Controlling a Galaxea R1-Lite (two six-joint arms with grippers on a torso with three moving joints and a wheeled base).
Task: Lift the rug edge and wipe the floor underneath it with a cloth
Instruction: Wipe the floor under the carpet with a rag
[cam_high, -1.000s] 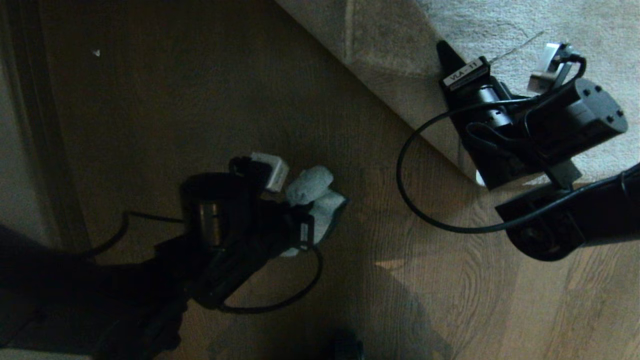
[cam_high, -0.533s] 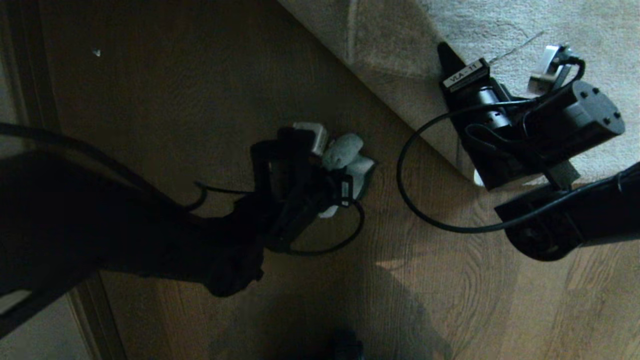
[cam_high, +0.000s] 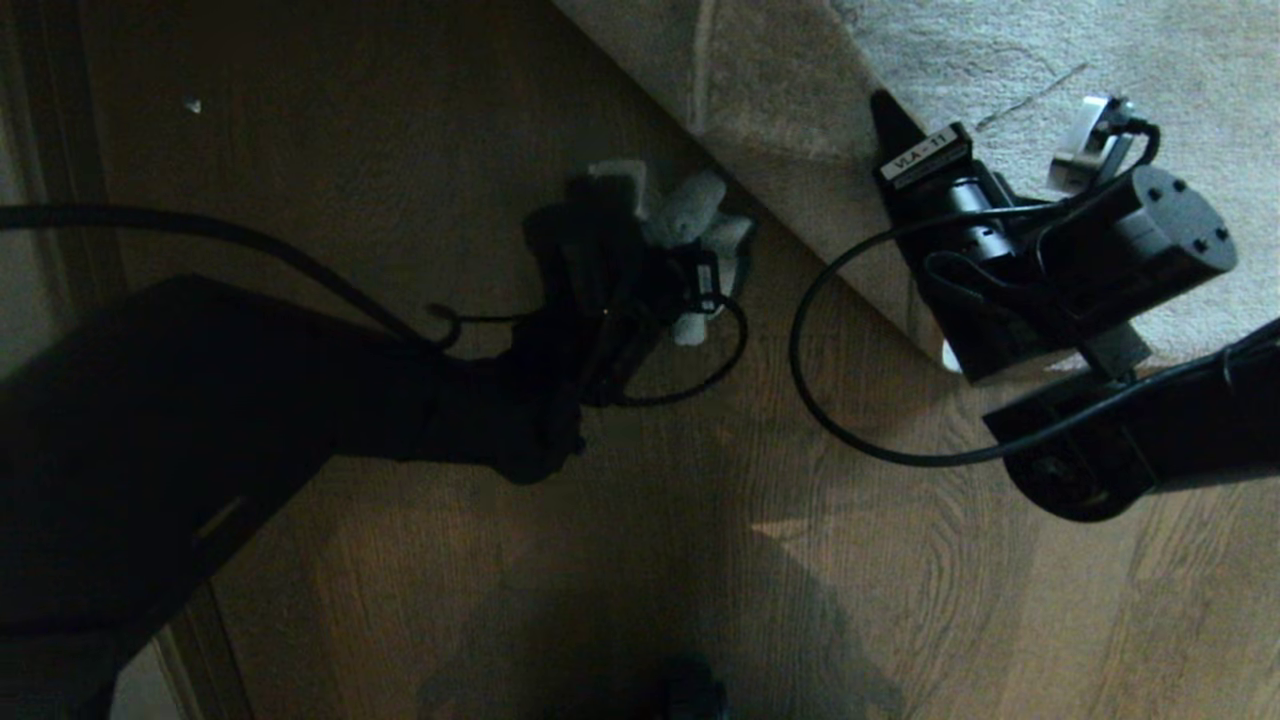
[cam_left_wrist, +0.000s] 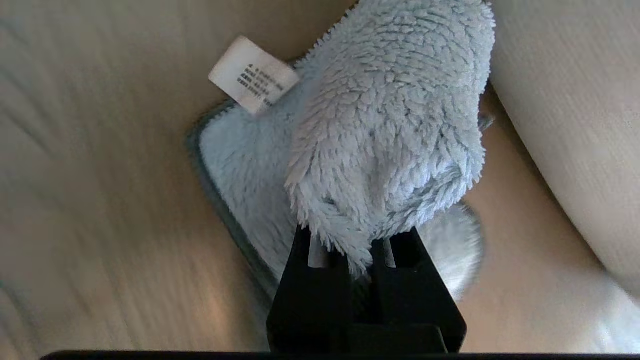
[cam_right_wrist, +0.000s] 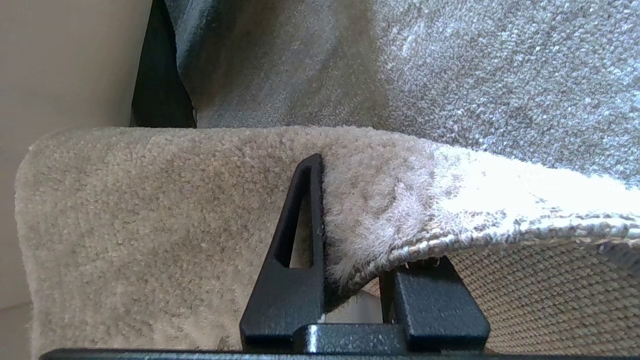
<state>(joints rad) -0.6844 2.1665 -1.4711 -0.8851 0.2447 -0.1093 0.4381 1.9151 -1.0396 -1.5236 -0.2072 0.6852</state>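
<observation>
Right gripper (cam_right_wrist: 350, 280) pinches the rug edge (cam_right_wrist: 380, 235), holding it raised off the floor (cam_high: 780, 520), while left gripper (cam_left_wrist: 362, 250), fingers clamped on the cloth (cam_left_wrist: 380, 130), presses it to the boards just beside the lifted border.

Pale blue cloth (cam_left_wrist: 385, 125), grey rug edge (cam_right_wrist: 150, 210), brown wood-grain floor (cam_high: 800, 560).

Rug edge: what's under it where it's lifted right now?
The right gripper holds the rug edge up, showing its woven backing. The floor beneath is mostly hidden by the rug. The cloth, held by the left gripper, sits beside the edge.
</observation>
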